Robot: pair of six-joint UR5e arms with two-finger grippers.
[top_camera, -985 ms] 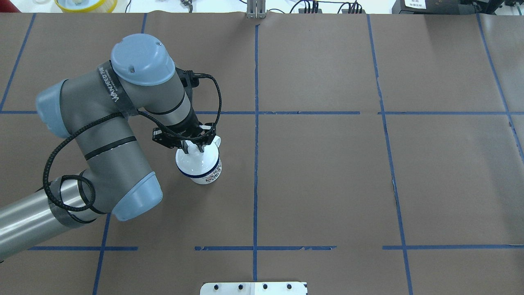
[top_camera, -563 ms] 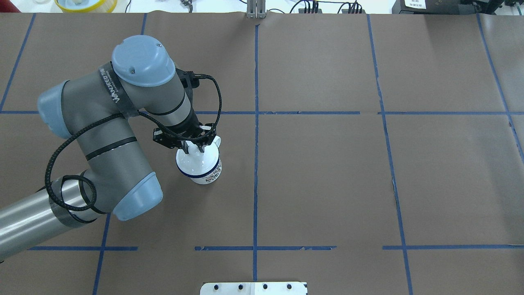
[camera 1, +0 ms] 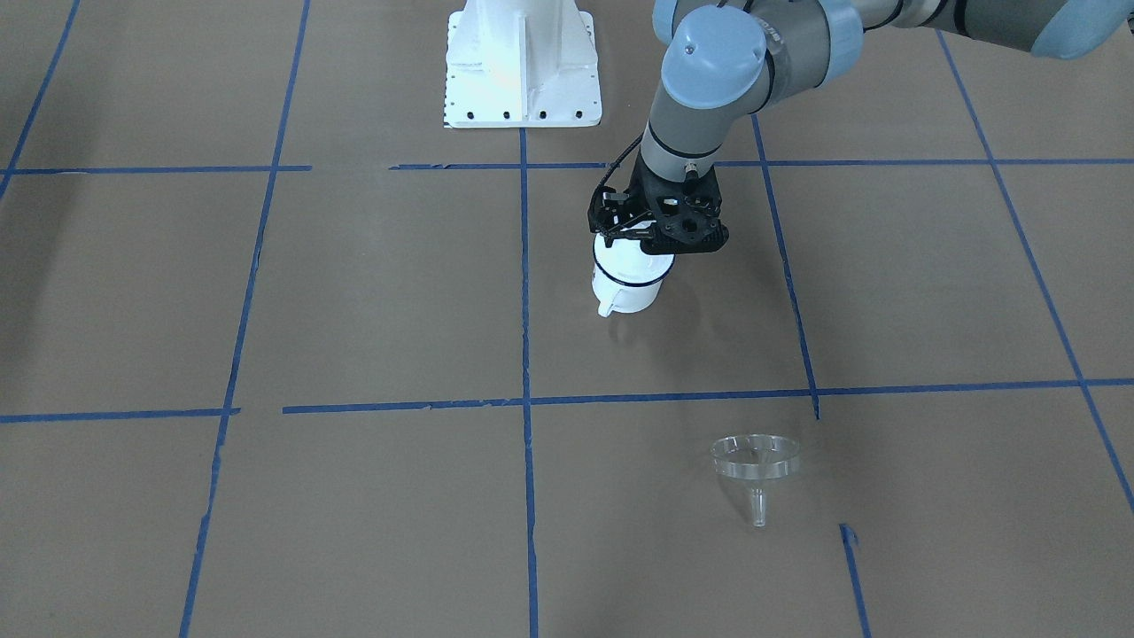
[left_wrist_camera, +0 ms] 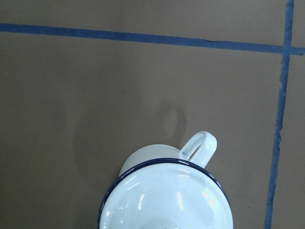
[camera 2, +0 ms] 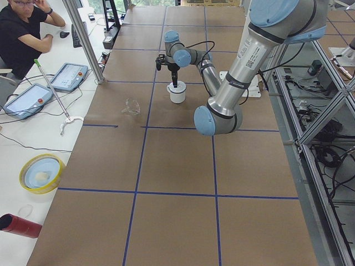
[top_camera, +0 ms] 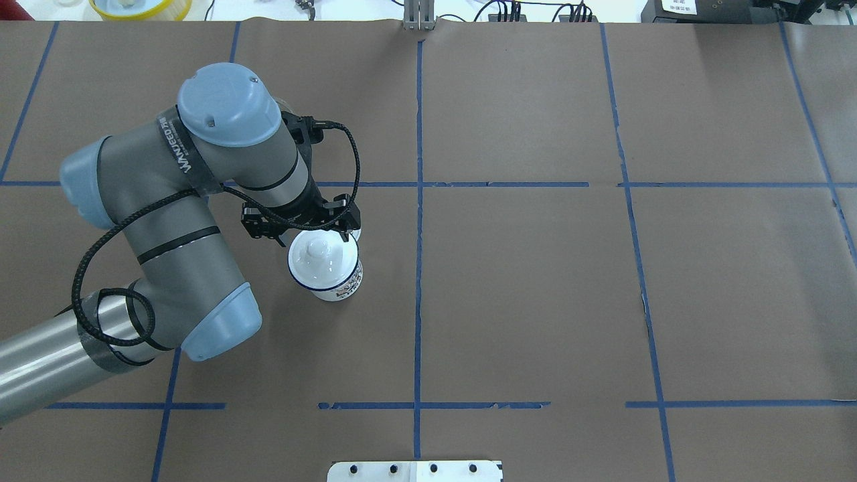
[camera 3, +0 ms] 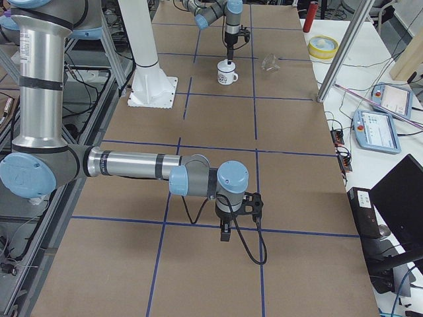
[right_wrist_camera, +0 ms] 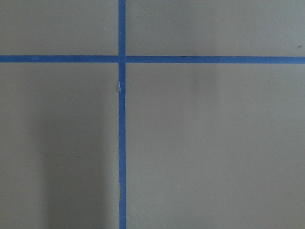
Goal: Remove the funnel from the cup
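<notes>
The funnel [camera 1: 756, 461] is lying tipped on the table [camera 1: 354, 310], well apart from the cup [camera 1: 627, 285], so I judge that the removal is already done. The cup is standing upright and is carrying a white lid [top_camera: 316, 260]. The left gripper [top_camera: 311, 234] is hanging just above the lid with its fingers spread wide of the knob, gripping nothing. For the right gripper [camera 3: 225, 232], I cannot tell how its fingers are standing.

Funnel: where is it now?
In the front-facing view the funnel lies on the table, lower right of centre, across a blue tape line from the cup and nearer the camera.
</notes>
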